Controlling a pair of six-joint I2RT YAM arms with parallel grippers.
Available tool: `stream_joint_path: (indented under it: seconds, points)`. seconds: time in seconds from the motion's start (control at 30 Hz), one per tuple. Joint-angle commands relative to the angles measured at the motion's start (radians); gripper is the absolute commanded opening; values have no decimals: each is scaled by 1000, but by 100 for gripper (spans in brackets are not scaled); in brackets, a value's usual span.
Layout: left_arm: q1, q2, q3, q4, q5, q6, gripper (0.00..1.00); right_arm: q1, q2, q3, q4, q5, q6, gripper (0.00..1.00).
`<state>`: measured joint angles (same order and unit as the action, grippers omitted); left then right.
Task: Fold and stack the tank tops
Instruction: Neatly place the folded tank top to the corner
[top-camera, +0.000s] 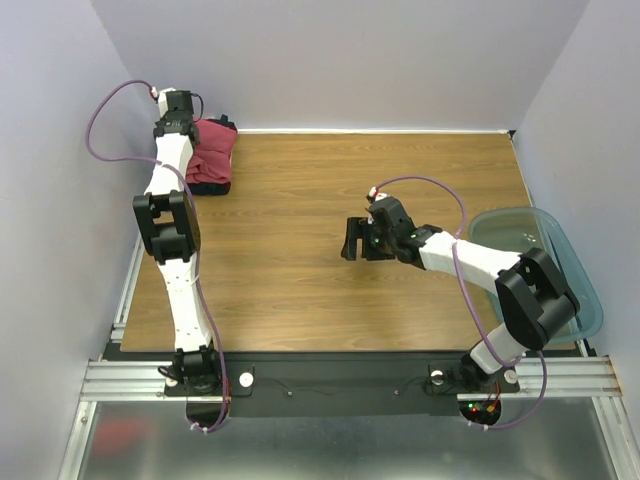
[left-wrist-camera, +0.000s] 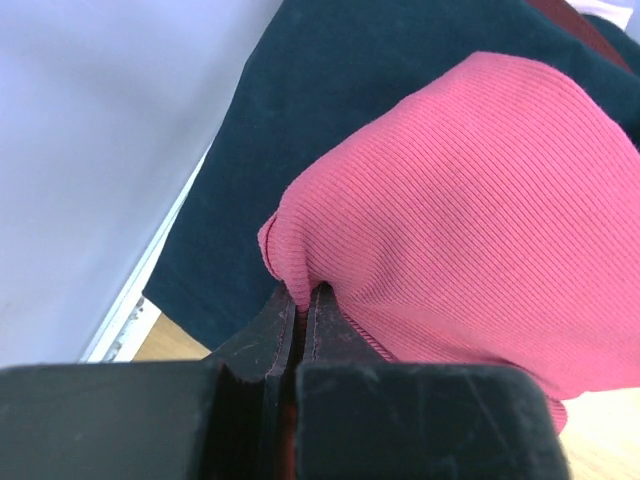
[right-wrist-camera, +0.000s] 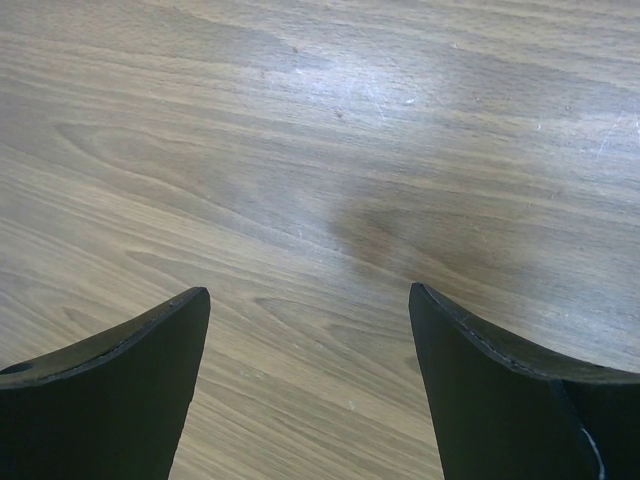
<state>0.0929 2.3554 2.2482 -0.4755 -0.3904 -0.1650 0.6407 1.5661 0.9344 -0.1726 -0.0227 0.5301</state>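
Note:
The rose-red tank top lies folded on the dark navy tank top at the table's far left corner. In the left wrist view the ribbed rose-red top lies over the navy one. My left gripper is shut on a fold at the rose-red top's edge; from above it sits at the stack's far left side. My right gripper is open and empty over bare wood at mid-table; its fingers frame only tabletop.
A translucent blue-green plastic tub stands at the right edge beside the right arm. The wooden table is walled by lavender panels at the back and both sides. A metal rail runs along the near edge.

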Motion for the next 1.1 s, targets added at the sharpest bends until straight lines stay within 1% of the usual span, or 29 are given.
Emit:
stream_joint_path:
  seconds: [0.0, 0.13, 0.17, 0.23, 0.27, 0.33, 0.37, 0.4, 0.43, 0.47, 0.5, 0.53, 0.57, 0.63, 0.67, 0.87, 1.07]
  points:
    - [28, -16, 30, 48, 36, -45, 0, -9, 8, 50, 13, 10, -16, 86]
    - [33, 10, 53, 44, -2, -60, 1, -9, 6, 49, 13, 15, -18, 86]
    - [36, 15, 54, 40, -2, -64, 7, -9, 5, 49, 13, 17, -18, 86]
    - [34, 12, 39, 54, 4, -68, 11, -9, 3, 46, 13, 17, -16, 86]
    - [34, 8, 31, 60, 4, -71, 16, -9, 0, 46, 13, 17, -19, 86]
    - [34, -8, 8, 86, 16, -76, 17, -9, -3, 43, 12, 17, -19, 87]
    - [34, -13, 8, 89, 16, -80, 21, -9, -6, 43, 13, 17, -19, 87]
    - [34, -18, 10, 86, 16, -82, 30, -9, -9, 41, 13, 17, -21, 87]
    - [34, -19, 17, 86, 22, -87, 36, -9, -12, 43, 13, 17, -21, 87]
    - [34, -19, 21, 87, 24, -88, 40, -9, -14, 43, 13, 17, -21, 87]
    - [34, -25, 25, 89, 30, -91, 41, -9, -17, 40, 13, 17, -22, 87]
    - [36, -28, 25, 89, 30, -94, 47, -7, -18, 38, 12, 17, -21, 87]
    - [36, -37, 27, 87, 35, -99, 58, -7, -20, 38, 12, 38, -21, 87]
    - [34, -50, 27, 90, 42, -100, 59, -9, -26, 38, 12, 44, -19, 87]
    - [34, -54, 27, 90, 42, -100, 72, -9, -28, 38, 12, 46, -21, 87]
    - [27, -117, 14, 95, 53, -105, 73, -9, -40, 43, 10, 50, -21, 88]
    - [-27, -214, -56, 109, 97, -134, 73, -9, -66, 53, 7, 82, -13, 90]
